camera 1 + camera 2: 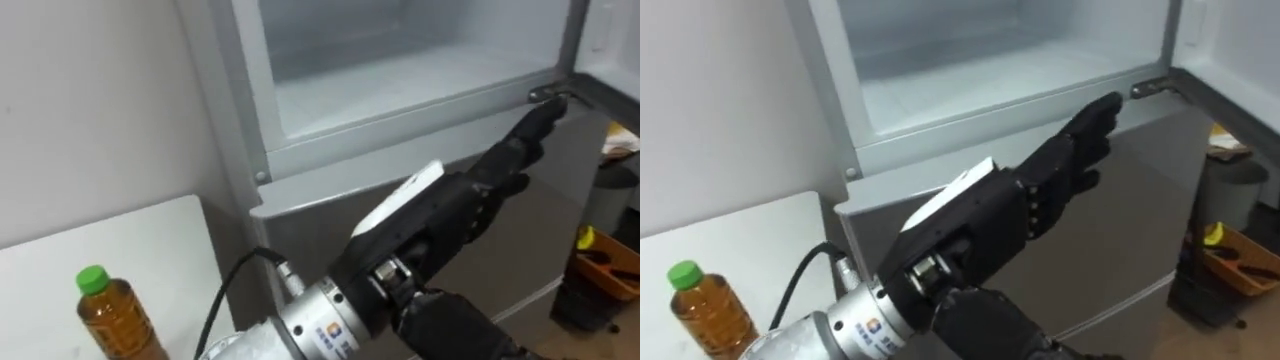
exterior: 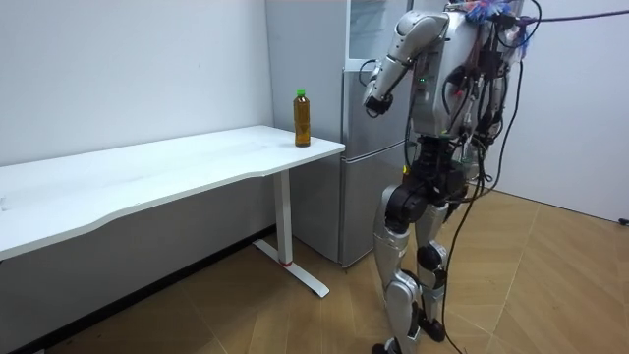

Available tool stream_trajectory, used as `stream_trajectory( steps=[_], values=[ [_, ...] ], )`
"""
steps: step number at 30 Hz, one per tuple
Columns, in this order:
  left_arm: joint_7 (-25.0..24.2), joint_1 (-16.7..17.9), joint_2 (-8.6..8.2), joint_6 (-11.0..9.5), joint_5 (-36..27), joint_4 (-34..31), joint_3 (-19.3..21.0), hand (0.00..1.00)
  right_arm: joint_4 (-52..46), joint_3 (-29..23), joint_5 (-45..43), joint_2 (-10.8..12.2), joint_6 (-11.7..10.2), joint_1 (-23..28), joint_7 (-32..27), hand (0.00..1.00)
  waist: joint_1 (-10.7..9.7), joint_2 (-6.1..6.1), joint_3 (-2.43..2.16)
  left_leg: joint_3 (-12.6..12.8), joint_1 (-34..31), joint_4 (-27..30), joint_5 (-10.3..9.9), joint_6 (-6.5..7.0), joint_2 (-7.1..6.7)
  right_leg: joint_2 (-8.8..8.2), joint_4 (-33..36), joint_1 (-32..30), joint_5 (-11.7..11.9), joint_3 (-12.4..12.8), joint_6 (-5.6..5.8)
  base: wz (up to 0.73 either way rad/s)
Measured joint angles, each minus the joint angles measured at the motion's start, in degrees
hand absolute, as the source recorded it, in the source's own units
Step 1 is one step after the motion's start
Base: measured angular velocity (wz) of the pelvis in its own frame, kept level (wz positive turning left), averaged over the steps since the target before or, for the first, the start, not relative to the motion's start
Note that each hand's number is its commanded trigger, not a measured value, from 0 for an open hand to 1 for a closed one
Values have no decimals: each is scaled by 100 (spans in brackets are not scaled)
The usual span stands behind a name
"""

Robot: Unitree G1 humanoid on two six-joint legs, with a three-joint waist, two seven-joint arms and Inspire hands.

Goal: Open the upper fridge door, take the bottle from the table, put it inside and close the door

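A bottle [image 1: 115,315] of amber drink with a green cap stands upright on the white table [image 1: 110,240], near its corner beside the fridge; the room view has the bottle [image 2: 302,118] at the table's fridge end. The upper fridge compartment [image 1: 400,80] stands open, its pale shelf bare. My left hand [image 1: 470,195] reaches forward, open with straight fingers, in front of the grey lower door [image 1: 560,210]. Its fingertips come close to the sill below the open compartment. It holds nothing and is well to the right of the bottle.
The upper door [image 1: 610,40] is swung open at the right. An orange tray [image 1: 605,275] with yellow and dark items sits on the floor to the fridge's right. In the room view I stand upright facing the fridge [image 2: 369,167], table on my left.
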Motion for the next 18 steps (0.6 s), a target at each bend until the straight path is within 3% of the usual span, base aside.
stream_trajectory(
  steps=[3,5,7,8,12,13,17,18],
  values=[
    [110,213,82,-2,318,-221,247,0,147,105,-62,49,-8,-72,38,0,156,-3,-31,-170,12,-1,3,-4,-5,-11,-19,92,-1,-171,1,28],
    [223,329,108,-45,432,-315,370,0,184,132,-234,58,-8,-133,71,0,200,-41,-20,-289,58,-6,3,-4,-19,-18,-26,183,-8,-230,12,22],
    [263,441,149,-118,823,-408,512,0,181,252,-289,75,-57,-100,86,0,445,-81,-56,-300,99,5,3,-3,-21,-31,-36,253,-13,-296,21,3],
    [269,463,162,-145,897,-416,583,0,181,251,-334,82,-59,-96,96,0,460,-72,-68,-316,97,5,3,-3,-25,-36,-40,269,-13,-339,21,21],
    [444,725,365,-222,1061,-521,1140,0,184,225,-466,81,-70,-63,114,0,680,-37,-106,-456,84,5,41,20,-96,-81,-133,374,-28,-436,35,19],
    [506,802,422,-267,1079,-551,1283,0,187,225,-470,88,-79,-13,113,0,746,-57,-95,-502,97,7,56,26,-115,-104,-125,408,-44,-478,42,19],
    [754,1017,455,-463,1080,-814,1938,0,245,198,-486,86,-225,91,112,0,955,-77,-100,-613,99,42,72,44,-165,-149,-102,449,-104,-510,62,16],
    [878,1078,457,-619,1078,-970,2196,0,310,179,-469,82,-275,118,128,0,1032,-76,-101,-657,99,41,76,50,-177,-160,-103,464,-109,-549,70,13]
  ],
)
